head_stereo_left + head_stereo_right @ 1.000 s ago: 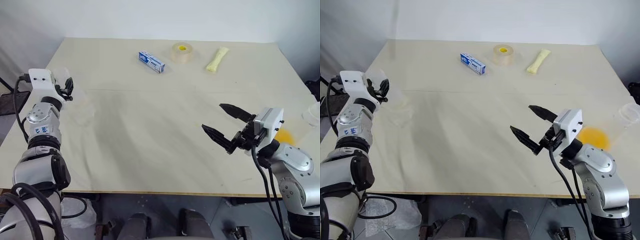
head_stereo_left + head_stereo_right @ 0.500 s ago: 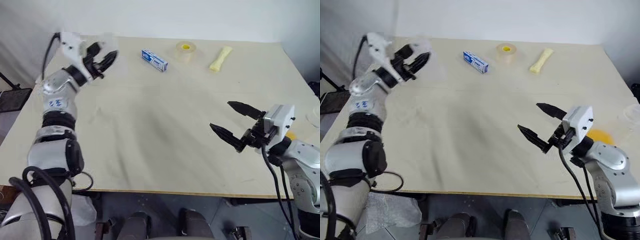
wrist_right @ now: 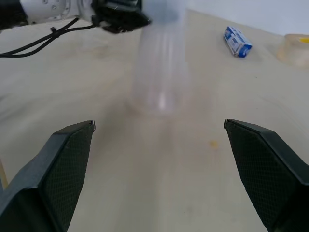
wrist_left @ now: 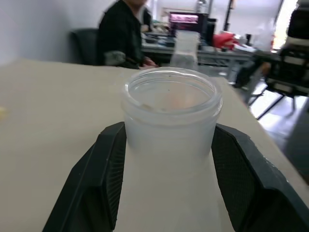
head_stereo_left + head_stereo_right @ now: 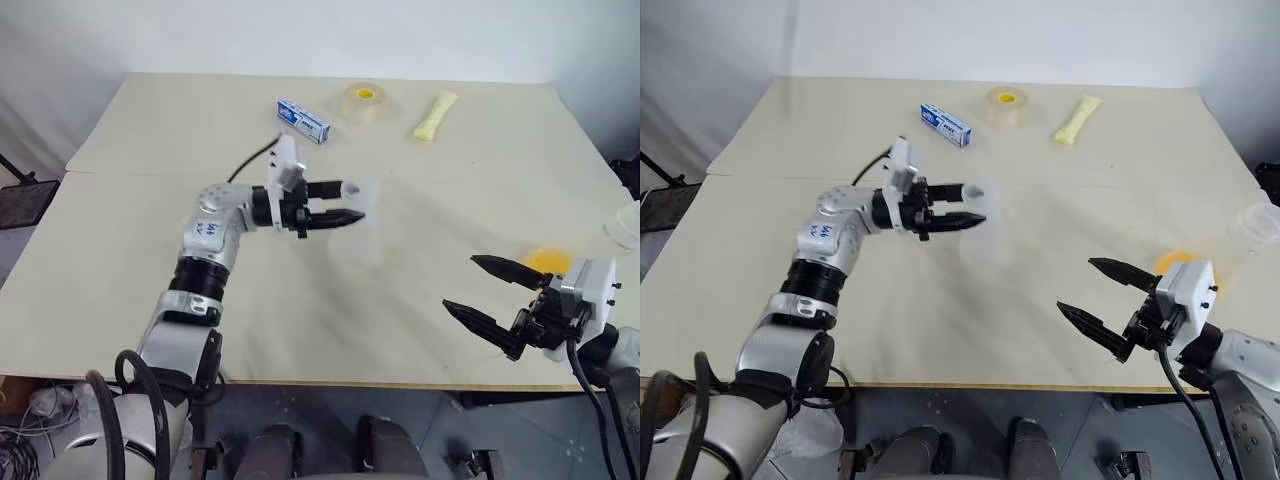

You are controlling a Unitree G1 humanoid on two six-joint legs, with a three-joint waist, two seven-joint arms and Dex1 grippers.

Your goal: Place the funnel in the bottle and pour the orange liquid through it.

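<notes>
The frosted, colourless bottle (image 5: 365, 228) stands upright near the middle of the table, its base close to the tabletop. My left gripper (image 5: 352, 201) reaches in from the left and is shut on its neck. In the left wrist view the black fingers (image 4: 96, 183) hug the neck below the open mouth of the bottle (image 4: 169, 121). A yellow-orange pool of liquid (image 5: 545, 260) lies in a clear vessel at the right. My right gripper (image 5: 461, 283) hovers open at the front right, just short of the pool and well apart from the bottle (image 3: 161, 72). The funnel is out of view.
Along the far side of the table lie a blue box (image 5: 303, 121), a tape roll (image 5: 363, 102) and a pale yellow packet (image 5: 434, 116). The clear wide-rimmed vessel (image 5: 1252, 228) stands at the right edge. A person sits beyond the table in the left wrist view.
My left arm has swung from the table's left edge to the middle, carrying the bottle with it. My right gripper has drawn back toward the front right, still open.
</notes>
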